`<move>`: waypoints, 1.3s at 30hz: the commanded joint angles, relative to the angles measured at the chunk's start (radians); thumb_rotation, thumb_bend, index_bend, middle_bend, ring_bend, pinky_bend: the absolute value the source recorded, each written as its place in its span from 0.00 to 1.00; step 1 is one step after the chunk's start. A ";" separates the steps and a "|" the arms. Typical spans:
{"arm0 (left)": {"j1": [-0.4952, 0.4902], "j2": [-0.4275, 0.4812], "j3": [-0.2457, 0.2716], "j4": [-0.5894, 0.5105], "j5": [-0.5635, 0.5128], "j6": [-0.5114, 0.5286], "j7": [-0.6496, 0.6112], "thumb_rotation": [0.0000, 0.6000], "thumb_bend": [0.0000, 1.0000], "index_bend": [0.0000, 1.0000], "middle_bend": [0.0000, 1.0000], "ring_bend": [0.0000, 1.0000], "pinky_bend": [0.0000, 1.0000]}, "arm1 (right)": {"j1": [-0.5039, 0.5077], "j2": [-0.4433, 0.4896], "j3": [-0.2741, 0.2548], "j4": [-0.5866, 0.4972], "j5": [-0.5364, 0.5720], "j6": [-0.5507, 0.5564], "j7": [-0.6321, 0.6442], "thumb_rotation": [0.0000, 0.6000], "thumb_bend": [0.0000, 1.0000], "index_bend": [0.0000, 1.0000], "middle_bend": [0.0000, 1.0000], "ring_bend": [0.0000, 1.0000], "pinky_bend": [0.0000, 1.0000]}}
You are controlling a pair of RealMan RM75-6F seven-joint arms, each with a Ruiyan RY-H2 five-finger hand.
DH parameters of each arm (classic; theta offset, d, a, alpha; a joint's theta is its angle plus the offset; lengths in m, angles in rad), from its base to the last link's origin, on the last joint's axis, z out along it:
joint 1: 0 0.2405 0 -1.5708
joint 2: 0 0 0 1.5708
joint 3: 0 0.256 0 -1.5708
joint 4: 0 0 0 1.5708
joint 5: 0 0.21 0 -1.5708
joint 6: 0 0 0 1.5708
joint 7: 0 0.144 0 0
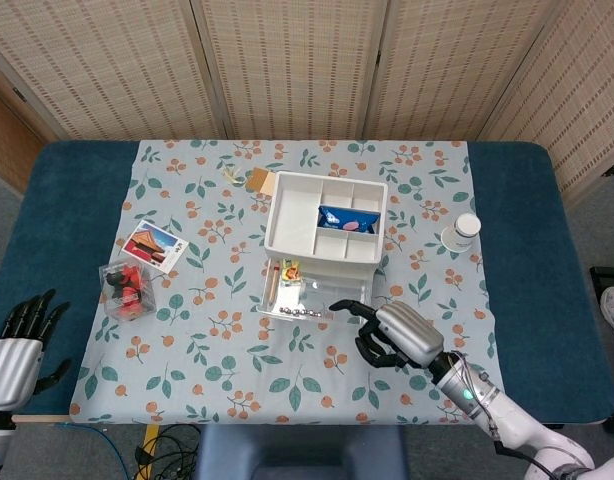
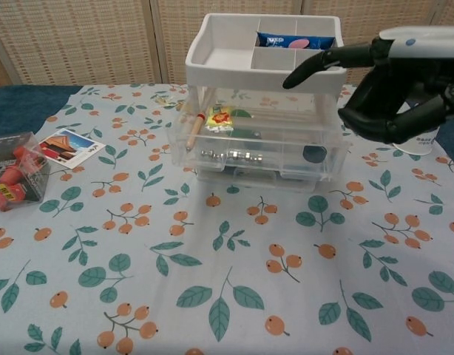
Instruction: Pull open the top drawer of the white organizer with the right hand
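Your right hand (image 2: 393, 92) is up off the cloth, in front of and to the right of the white organizer (image 1: 325, 226), palm down. One finger points straight out to the left; the rest are curled under on nothing. In the chest view that fingertip (image 2: 292, 80) overlaps the organizer's front rim; real contact can't be judged. In the head view the same finger overlaps the front right corner of the top drawer (image 2: 258, 148).

The drawer sticks out toward you from under the divided top tray, with a pencil and small bits inside. The organizer stands mid-table on the floral tablecloth (image 1: 217, 350).

Your left hand (image 1: 17, 345) is at the near left table edge, fingers spread, holding nothing.
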 commanded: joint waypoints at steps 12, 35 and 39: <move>0.017 0.010 0.005 0.005 0.007 0.023 -0.020 1.00 0.23 0.13 0.02 0.01 0.08 | 0.216 0.068 0.136 0.030 0.107 -0.190 -0.276 1.00 0.68 0.16 0.90 0.99 0.99; 0.011 -0.004 0.006 0.016 0.025 0.018 -0.037 1.00 0.23 0.13 0.02 0.01 0.08 | 0.393 0.357 0.050 -0.037 0.278 -0.539 -0.562 1.00 1.00 0.34 1.00 1.00 1.00; 0.012 -0.006 0.007 0.016 0.026 0.019 -0.037 1.00 0.23 0.13 0.02 0.01 0.08 | 0.419 0.344 0.033 -0.023 0.297 -0.550 -0.606 1.00 1.00 0.35 1.00 1.00 1.00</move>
